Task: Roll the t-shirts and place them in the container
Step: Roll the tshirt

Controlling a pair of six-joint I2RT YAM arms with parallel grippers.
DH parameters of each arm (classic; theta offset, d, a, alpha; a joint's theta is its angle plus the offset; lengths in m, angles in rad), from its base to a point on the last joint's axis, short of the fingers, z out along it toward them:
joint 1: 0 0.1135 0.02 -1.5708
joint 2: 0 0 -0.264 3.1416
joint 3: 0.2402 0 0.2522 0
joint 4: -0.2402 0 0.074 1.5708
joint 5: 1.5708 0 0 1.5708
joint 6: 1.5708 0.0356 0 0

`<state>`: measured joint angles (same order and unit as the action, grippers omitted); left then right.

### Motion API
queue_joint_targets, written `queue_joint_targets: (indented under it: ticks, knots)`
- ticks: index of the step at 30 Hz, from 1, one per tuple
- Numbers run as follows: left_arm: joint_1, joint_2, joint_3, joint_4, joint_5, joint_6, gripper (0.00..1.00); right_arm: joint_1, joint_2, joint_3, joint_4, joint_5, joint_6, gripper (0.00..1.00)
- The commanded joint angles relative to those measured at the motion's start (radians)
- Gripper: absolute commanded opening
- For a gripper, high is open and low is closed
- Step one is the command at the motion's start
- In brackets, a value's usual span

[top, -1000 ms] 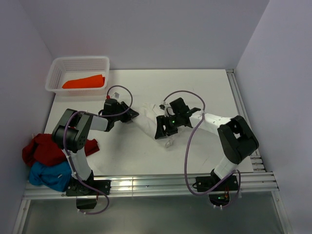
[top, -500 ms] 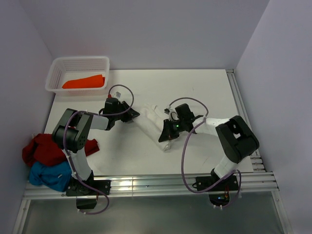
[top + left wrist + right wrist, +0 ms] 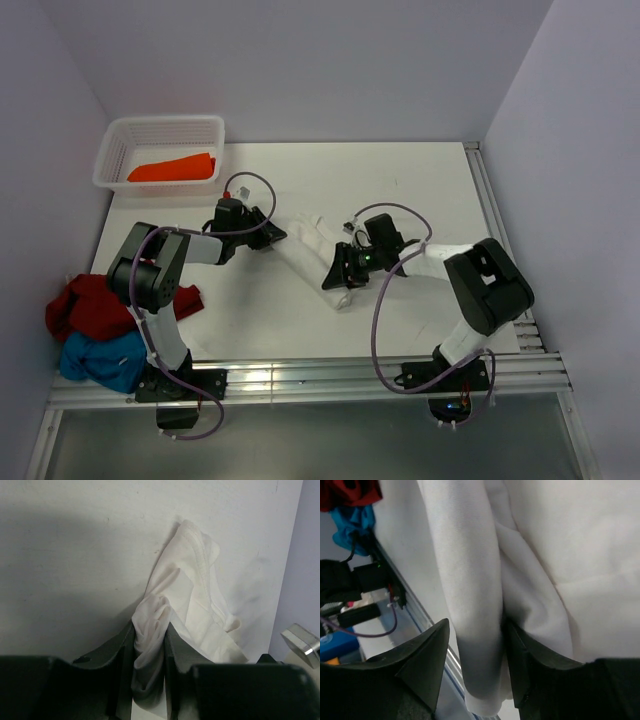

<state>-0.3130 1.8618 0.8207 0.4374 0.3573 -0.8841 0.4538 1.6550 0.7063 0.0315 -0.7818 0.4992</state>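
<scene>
A white t-shirt (image 3: 305, 245) lies bunched in a diagonal strip on the table; no print shows. My left gripper (image 3: 266, 236) is shut on its far-left end, and the left wrist view (image 3: 150, 627) shows cloth (image 3: 190, 595) pinched between the jaws. My right gripper (image 3: 336, 277) is low over the near-right end. In the right wrist view (image 3: 476, 625) its jaws straddle a rolled fold (image 3: 470, 555), with a small gap at the left finger. An orange tee (image 3: 172, 168) lies in the basket. A red tee (image 3: 85, 305) and a blue tee (image 3: 100, 360) are piled at the left edge.
A white mesh basket (image 3: 160, 122) stands at the back left corner. An aluminium rail (image 3: 350, 375) runs along the near edge, and another rail (image 3: 495, 230) runs along the right side. White walls close in the table on three sides.
My right gripper has stayed low over the shirt's near-right end, and its wide-open jaws have narrowed around a fold. My left gripper has stayed put on the cloth.
</scene>
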Motion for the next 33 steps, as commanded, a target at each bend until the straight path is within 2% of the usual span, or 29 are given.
queue_joint_targets:
  ticks: [1, 2, 4, 7, 12, 16, 19, 25, 33]
  knots:
    - [0.015, 0.013, 0.021, -0.014, -0.015, 0.054, 0.13, -0.006, -0.068, -0.045, -0.186, 0.278, -0.03, 0.58]
    - [0.015, 0.013, 0.021, -0.009, -0.011, 0.056, 0.13, -0.004, -0.098, -0.047, -0.202, 0.321, -0.025, 0.63]
    - [0.015, 0.013, 0.018, -0.003, -0.006, 0.054, 0.13, -0.004, -0.188, -0.042, -0.258, 0.386, -0.021, 0.8]
    - [0.015, 0.013, 0.023, -0.008, -0.003, 0.056, 0.13, 0.0, -0.294, -0.025, -0.337, 0.504, -0.028, 0.82]
    - [0.014, 0.007, 0.026, -0.012, -0.004, 0.059, 0.13, 0.032, -0.337, -0.014, -0.39, 0.573, -0.059, 0.67]
    - [0.014, 0.002, 0.024, -0.014, -0.004, 0.063, 0.13, 0.048, -0.374, -0.022, -0.374, 0.55, -0.05, 0.43]
    - [0.014, 0.002, 0.026, -0.019, -0.001, 0.066, 0.13, 0.048, -0.405, -0.005, -0.38, 0.521, -0.045, 0.33]
    - [0.011, -0.001, 0.031, -0.028, -0.004, 0.073, 0.13, 0.054, -0.474, 0.036, -0.407, 0.497, -0.034, 0.29]
    - [0.005, 0.002, 0.041, -0.037, -0.011, 0.076, 0.13, 0.101, -0.431, 0.026, -0.311, 0.313, -0.021, 0.19]
